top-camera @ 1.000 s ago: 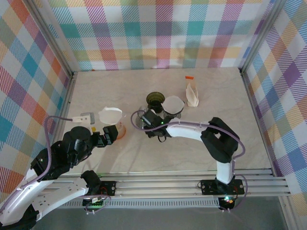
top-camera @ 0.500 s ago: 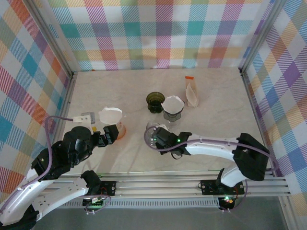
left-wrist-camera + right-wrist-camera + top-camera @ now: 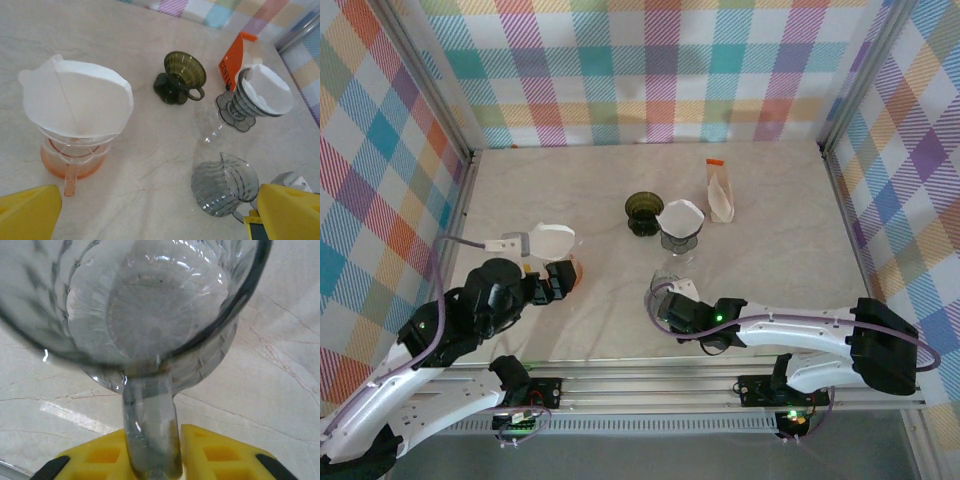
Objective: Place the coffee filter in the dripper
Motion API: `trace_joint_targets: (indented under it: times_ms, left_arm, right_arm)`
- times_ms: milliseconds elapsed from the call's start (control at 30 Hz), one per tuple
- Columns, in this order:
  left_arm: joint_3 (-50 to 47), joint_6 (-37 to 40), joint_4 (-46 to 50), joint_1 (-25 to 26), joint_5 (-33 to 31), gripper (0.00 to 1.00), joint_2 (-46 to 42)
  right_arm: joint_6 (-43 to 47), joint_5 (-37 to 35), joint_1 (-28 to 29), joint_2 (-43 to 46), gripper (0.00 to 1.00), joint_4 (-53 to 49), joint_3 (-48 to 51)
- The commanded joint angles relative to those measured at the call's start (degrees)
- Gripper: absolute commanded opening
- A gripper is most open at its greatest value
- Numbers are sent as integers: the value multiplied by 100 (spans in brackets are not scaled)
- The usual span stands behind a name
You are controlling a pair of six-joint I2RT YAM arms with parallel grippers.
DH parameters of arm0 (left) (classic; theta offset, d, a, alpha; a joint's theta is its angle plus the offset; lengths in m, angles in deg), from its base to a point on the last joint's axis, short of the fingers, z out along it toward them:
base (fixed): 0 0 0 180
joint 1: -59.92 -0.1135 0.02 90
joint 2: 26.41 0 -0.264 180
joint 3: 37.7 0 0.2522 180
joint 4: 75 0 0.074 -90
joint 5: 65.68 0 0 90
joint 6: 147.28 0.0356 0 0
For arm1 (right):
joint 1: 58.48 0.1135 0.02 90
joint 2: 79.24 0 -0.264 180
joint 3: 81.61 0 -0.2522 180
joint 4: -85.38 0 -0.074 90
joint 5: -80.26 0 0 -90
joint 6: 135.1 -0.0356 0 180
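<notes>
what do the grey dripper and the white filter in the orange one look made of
Grey dripper: clear smoky glass or plastic, glossy; the table shows through its ribbed wall, with bright highlights. White filter: probably matte paper; thin, opaque, with a folded seam and wavy rim.

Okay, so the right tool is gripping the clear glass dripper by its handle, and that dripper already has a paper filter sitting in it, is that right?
Not quite. The right tool grips the clear glass jug by its handle, not a dripper, and that jug has no paper filter in it. It is empty. The right wrist view looks straight down into bare glass.
</notes>
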Motion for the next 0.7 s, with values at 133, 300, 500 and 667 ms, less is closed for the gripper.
trace_joint_targets:
  times_ms: [133,300,500,667]
  left_arm:
    - [506,344,-194,-70,417,100,738]
    - [1160,632,-223,-444,996,95,1568]
    - [2380,1046,-100,-1344,1977,84,3249]
    - [3378,1301,-43,-1764,2420,71,4914]
  right_arm:
    - [-248,-249,80,202,41,-49,66]
    - [-275,-544,140,817,56,-178,138]
    - [-222,-829,141,1553,59,-419,134]
    - [-198,-993,140,1935,61,-578,252]
